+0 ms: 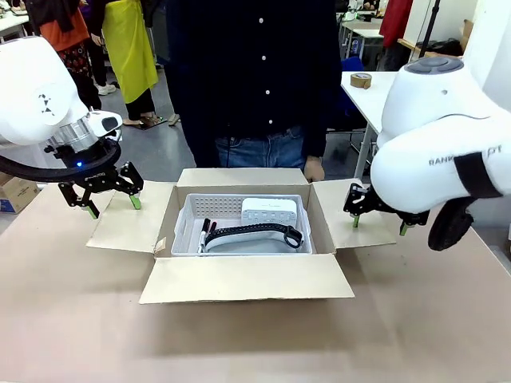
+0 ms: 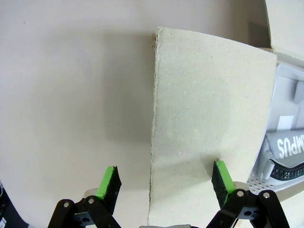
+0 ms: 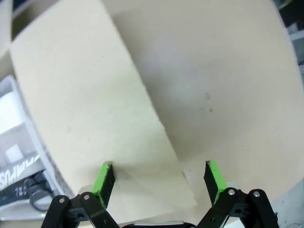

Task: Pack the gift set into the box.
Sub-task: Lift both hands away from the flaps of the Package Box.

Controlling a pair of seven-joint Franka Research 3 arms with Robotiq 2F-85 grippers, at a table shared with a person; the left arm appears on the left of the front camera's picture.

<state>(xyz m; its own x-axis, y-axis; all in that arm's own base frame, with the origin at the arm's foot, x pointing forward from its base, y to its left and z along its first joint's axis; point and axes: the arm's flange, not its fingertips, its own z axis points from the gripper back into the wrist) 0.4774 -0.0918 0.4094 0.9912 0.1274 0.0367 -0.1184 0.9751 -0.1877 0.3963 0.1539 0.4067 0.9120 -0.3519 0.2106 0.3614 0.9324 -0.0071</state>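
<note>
At the middle of the table (image 1: 80, 319) we see the box (image 1: 247, 279), all four flaps folded outward and flat. Inside the box sits a white perforated basket (image 1: 188, 215), and in it a small white carton (image 1: 270, 212) toward the box's far right corner, a grey pouch (image 1: 251, 233) with white lettering and a black strap along the near side, and a few pens (image 1: 206, 231) at the near left.

Over the outer end of the box's left flap (image 2: 209, 118) hangs the left gripper (image 1: 115, 207), its fingers spread wide and holding nothing. From its wrist we see the left gripper (image 2: 165, 171) straddling the flap's outer edge, one green pad above cardboard, the other above bare table.

Over the outer end of the box's right flap (image 3: 85, 104) hangs the right gripper (image 1: 378, 225), likewise spread wide and empty. Its wrist view shows the right gripper (image 3: 159, 170) with one pad above the flap and one beyond its edge.

Behind the box stands a person, one hand (image 1: 314, 169) beside the box's far right corner.
</note>
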